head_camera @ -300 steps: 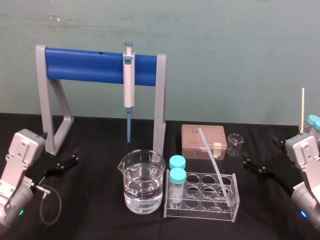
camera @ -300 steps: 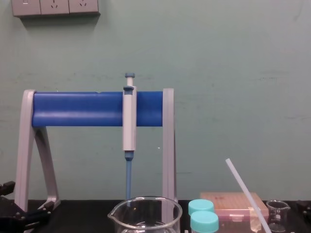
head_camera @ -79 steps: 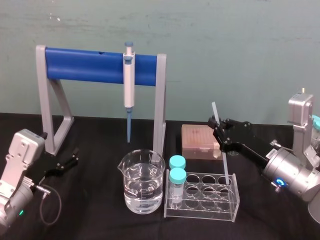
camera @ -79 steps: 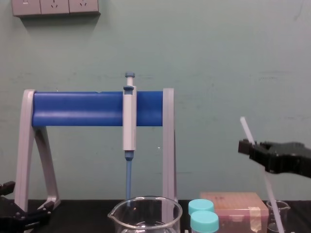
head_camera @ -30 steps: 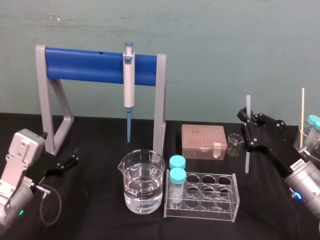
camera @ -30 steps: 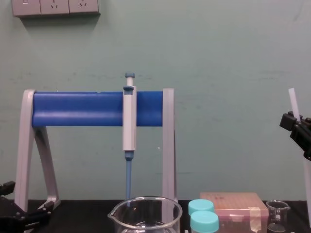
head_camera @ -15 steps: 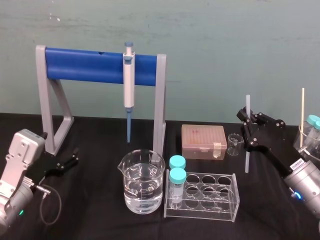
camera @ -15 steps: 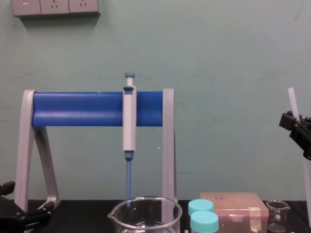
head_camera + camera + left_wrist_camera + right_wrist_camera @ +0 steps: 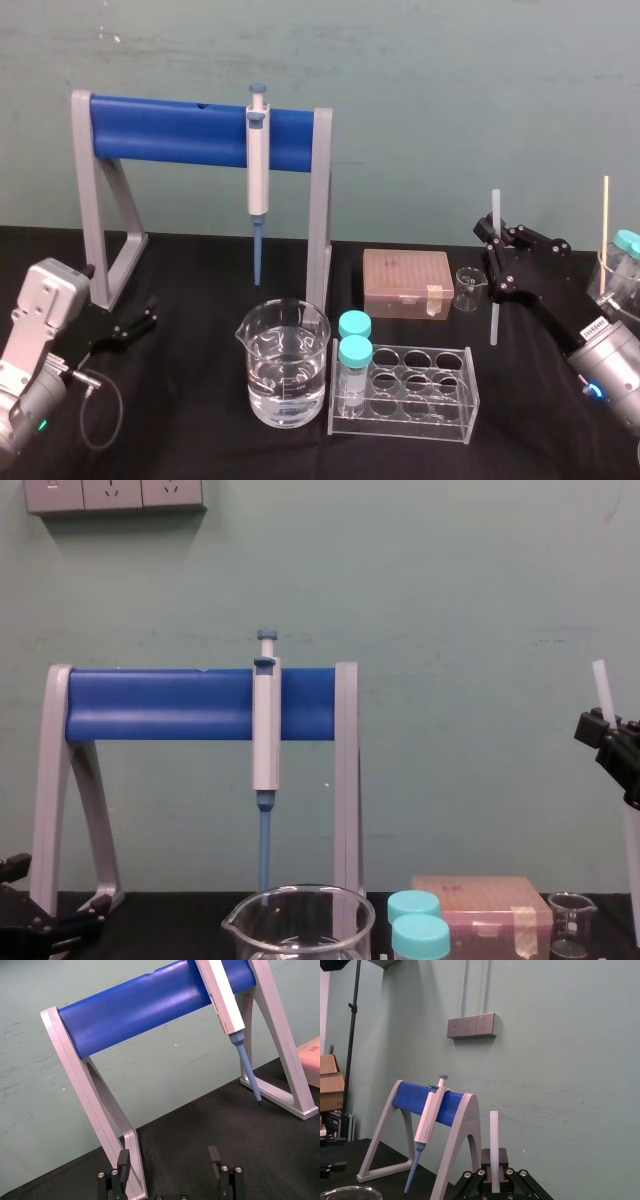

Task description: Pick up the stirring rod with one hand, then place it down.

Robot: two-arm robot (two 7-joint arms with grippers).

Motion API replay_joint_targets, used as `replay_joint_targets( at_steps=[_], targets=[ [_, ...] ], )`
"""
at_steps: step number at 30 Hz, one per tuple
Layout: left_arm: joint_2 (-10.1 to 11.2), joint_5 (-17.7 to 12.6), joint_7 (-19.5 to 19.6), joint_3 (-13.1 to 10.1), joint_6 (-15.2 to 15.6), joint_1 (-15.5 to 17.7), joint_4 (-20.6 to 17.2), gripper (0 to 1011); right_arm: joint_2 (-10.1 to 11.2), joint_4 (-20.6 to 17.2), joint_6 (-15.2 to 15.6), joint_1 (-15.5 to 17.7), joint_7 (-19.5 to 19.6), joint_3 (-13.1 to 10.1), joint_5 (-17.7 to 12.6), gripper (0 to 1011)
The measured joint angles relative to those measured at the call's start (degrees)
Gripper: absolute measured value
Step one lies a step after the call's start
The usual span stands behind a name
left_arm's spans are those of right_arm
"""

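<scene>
The stirring rod [image 9: 493, 215] is a thin translucent-white stick held upright by my right gripper [image 9: 492, 262], which is shut on its upper part. It hangs to the right of the tube rack [image 9: 452, 392] and just right of the small glass beaker [image 9: 466, 288]; I cannot tell whether its lower end touches the table. In the chest view the stirring rod [image 9: 600, 683] rises above the right gripper [image 9: 603, 736] at the right edge. The right wrist view shows the stirring rod [image 9: 493, 1140] standing up between the fingers. My left gripper [image 9: 169, 1160] rests open at the far left of the table.
A blue-barred stand [image 9: 170, 130] carries a grey pipette [image 9: 258, 170]. In front stand a large beaker of water [image 9: 285, 365] and the rack with two teal-capped tubes [image 9: 354, 352]. A pink tip box [image 9: 407, 283] lies behind the rack. A wooden stick [image 9: 605, 225] stands at far right.
Earlier the rod leaned in the tube rack; my right gripper took it, lifted it out and carried it right. Over the last second nothing has moved.
</scene>
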State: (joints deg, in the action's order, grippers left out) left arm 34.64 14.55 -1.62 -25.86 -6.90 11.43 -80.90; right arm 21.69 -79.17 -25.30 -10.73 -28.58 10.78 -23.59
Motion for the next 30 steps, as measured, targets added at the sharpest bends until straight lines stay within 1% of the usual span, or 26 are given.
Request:
replay_joint_targets(
  at_steps=[30],
  targets=[
    [0.0,0.0,0.0,0.0,0.0,0.0,0.0,1000,0.0,0.0,0.0,0.0,0.0,0.0,0.0,72]
  ],
)
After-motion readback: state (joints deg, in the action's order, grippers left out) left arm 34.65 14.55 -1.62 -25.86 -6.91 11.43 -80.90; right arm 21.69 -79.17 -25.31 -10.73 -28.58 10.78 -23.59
